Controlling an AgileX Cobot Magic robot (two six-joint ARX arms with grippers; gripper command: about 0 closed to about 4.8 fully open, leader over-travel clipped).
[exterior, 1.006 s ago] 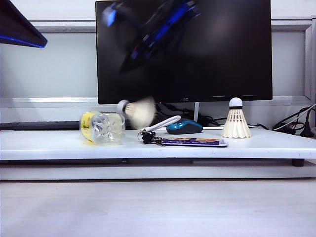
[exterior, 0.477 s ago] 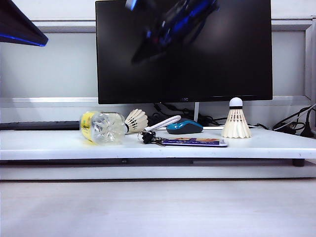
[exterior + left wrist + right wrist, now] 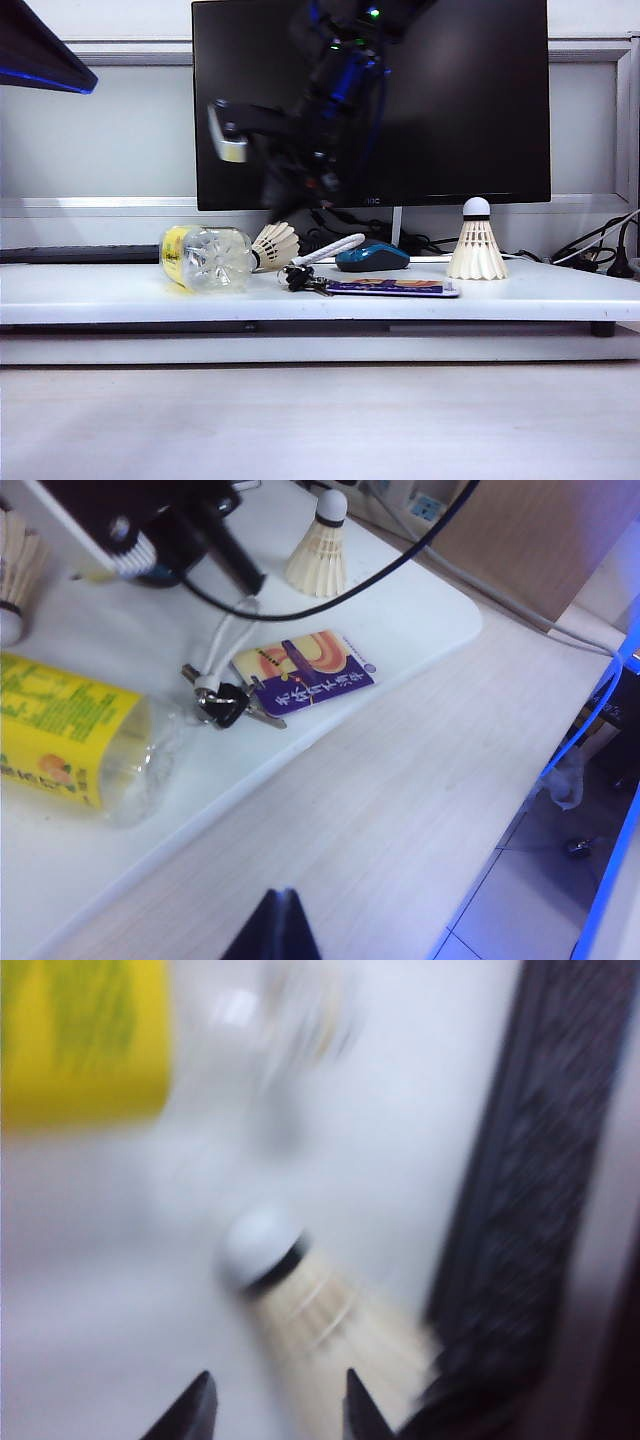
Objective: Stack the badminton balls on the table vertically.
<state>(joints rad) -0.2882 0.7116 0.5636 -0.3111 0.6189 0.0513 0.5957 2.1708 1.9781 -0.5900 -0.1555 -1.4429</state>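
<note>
- The right gripper (image 3: 272, 1405) hangs above the fallen shuttlecock (image 3: 274, 245), fingers spread and empty, with the skirt just below the gap.
- This shuttlecock lies on its side on the white surface (image 3: 120, 290), its long axis level, beside the plastic bottle (image 3: 207, 257).
- The upright shuttlecock (image 3: 477, 240) stands far right.
- The left gripper (image 3: 272, 930) waits high at the left; it is shut and empty.
- Both wrist views show the cork tip (image 3: 260, 1245).

Two shuttlecocks well apart on the white tabletop (image 3: 120, 290).
One shuttlecock (image 3: 274, 245) lies against the bottle (image 3: 205, 257); the other (image 3: 477, 241) stands upright; the right end effector (image 3: 274, 206) hovers above.
</note>
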